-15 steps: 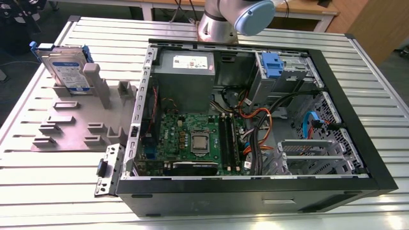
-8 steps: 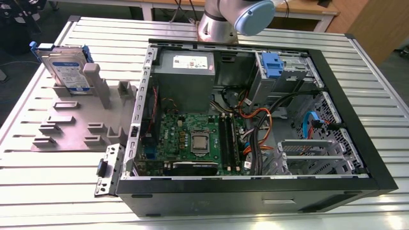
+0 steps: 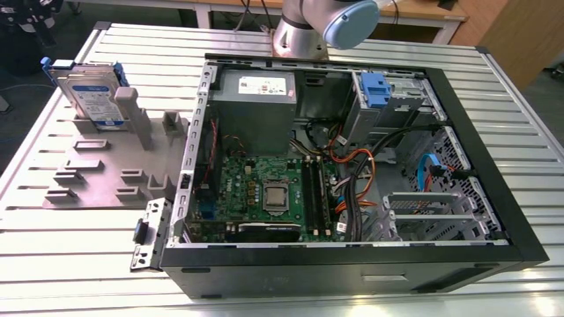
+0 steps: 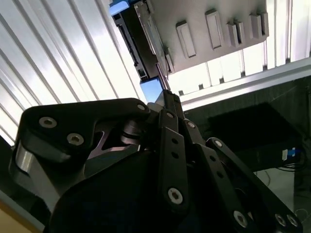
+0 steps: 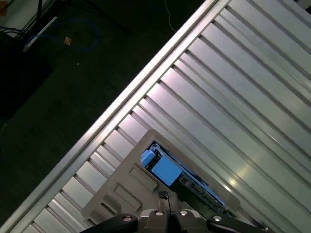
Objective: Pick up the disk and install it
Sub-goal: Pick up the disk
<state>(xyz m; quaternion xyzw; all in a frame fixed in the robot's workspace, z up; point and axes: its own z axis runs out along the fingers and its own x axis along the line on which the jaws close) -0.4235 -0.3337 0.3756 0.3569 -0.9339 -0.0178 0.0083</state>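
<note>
Pincer point(image 4: 164, 86) point(image 5: 163, 195) is seen closed in both wrist views: tips pressed together, nothing held between them. Its black linkage is spread over the near part of the second wrist view, and much of the table point(image 4: 58, 58) point(image 5: 252, 87) is hidden by it.

Just beyond the tips, apart from them, the disk point(image 4: 136, 48) point(image 5: 167, 171) is stood on edge in a grey fixture point(image 4: 194, 12) point(image 5: 121, 194). Its thin upper edge and blue bracket are given by both wrist views. In the second wrist view its near end is crossed by the pincer's tips. Its white-and-blue labelled face is given by the exterior view, where the disk point(image 3: 92, 99) is seen upright on the side of the fixture point(image 3: 97, 168) away from the case, a grey post point(image 3: 129, 112) just beside it.

The fixture is laid flat on the slatted metal table point(image 3: 53, 264), with several raised blocks on it.

Farther from the pincer, past the fixture, an open computer case point(image 3: 352, 267) is laid on its side. Inside it are noted a green board point(image 3: 264, 178), a power supply box point(image 3: 255, 99), orange and black cables point(image 3: 357, 162) and a grey cage with a smaller blue handle point(image 3: 374, 89).

Behind the case, the arm point(image 3: 326, 20) is seen in the exterior view.

Farthest, past the table's edge, a dark floor with a loose blue cable point(image 5: 80, 41) is seen in the first wrist view.

Counted: one arm, one pincer, one disk, one fixture, one case, one blue handle
</note>
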